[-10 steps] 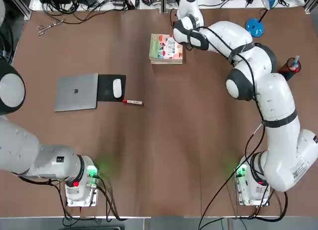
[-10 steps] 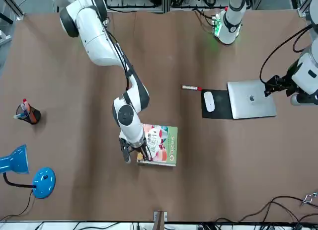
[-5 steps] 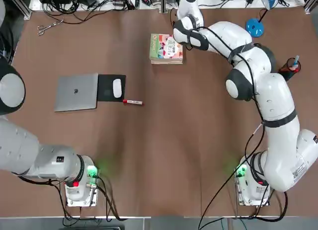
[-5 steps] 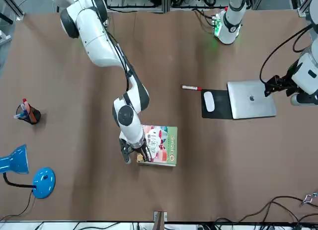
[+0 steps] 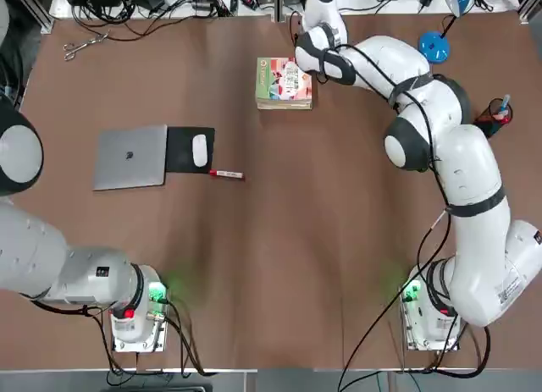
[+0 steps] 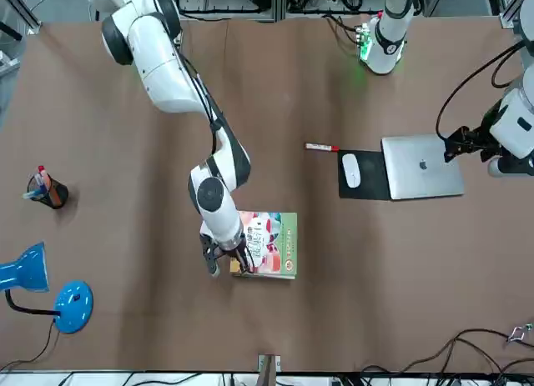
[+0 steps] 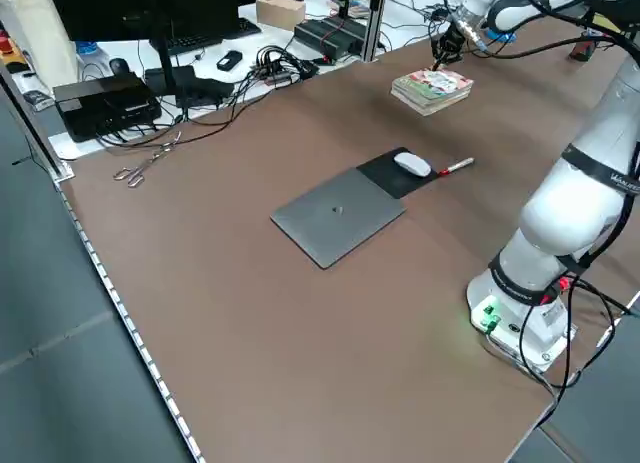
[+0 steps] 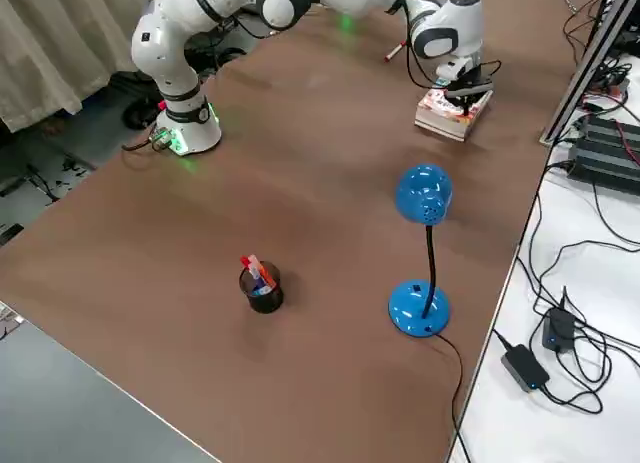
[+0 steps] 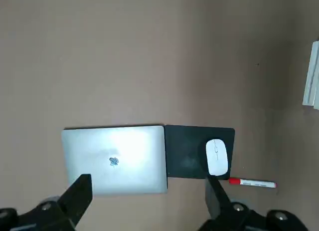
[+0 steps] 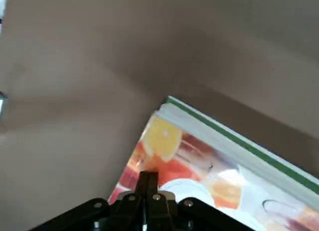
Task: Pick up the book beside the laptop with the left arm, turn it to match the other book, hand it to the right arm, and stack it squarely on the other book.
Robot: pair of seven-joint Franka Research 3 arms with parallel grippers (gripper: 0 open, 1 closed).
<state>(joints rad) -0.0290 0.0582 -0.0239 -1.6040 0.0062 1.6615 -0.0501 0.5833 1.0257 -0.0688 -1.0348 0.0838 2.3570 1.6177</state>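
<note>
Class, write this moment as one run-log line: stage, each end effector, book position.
stage: stacking | right end effector: shut, on the book | book: lying on the other book | left end effector: open, above the laptop

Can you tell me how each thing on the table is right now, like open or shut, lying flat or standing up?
laptop: lid shut, lying flat.
colourful book: closed, stacked on the other book.
right gripper: shut, fingertips on the book's cover.
left gripper: open, empty, high above the laptop.
red marker: lying flat.
blue lamp: standing upright.
</note>
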